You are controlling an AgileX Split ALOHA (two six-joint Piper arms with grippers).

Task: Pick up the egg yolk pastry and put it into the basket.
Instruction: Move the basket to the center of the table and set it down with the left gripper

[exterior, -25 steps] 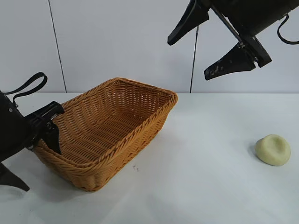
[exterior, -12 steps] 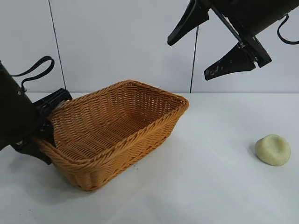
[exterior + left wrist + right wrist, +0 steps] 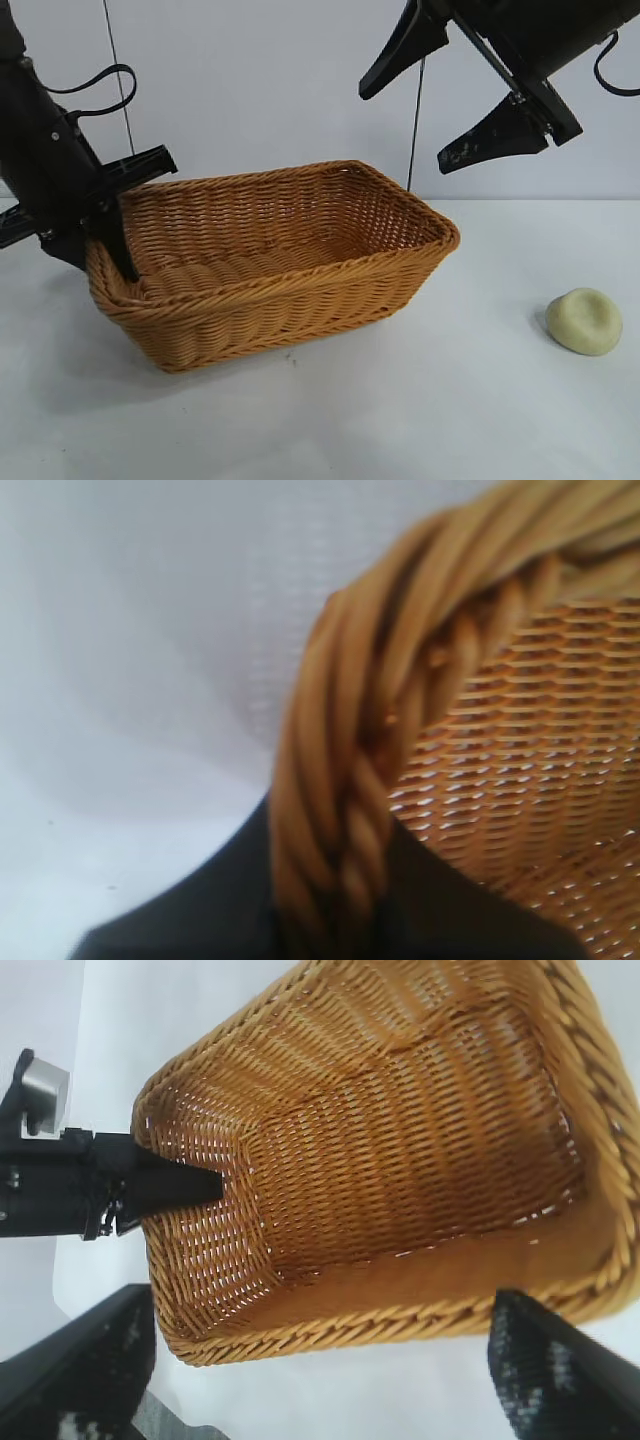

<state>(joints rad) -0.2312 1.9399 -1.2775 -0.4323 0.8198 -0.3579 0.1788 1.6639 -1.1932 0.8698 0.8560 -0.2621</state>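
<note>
Exterior view, item one: egg yolk pastry (image 3: 584, 321), pale dome with a dented top, resting on the white table (image 3: 430, 400) near its right edge, untouched and well apart from everything else.

Item two: basket (image 3: 300, 300), orange-tan wicker, on the left-centre of the table, long axis running across the table, its left end tipped slightly off the surface.

Item three: left gripper (image 3: 105, 228), clamped on the braided rim at the basket's left end, one finger inside the wall and one outside; the left wrist view shows the rim pinched between the dark fingers at close range.

Item four: right gripper (image 3: 455, 112), raised high above the table over the basket's right end, jaws spread wide and holding nothing.

Key relation: the pastry lies below and to the right of the right gripper, which is by far the nearer one. In judgement, the pick falls to the right arm, descending rightward, with the basket's open mouth close by for the drop.
</note>
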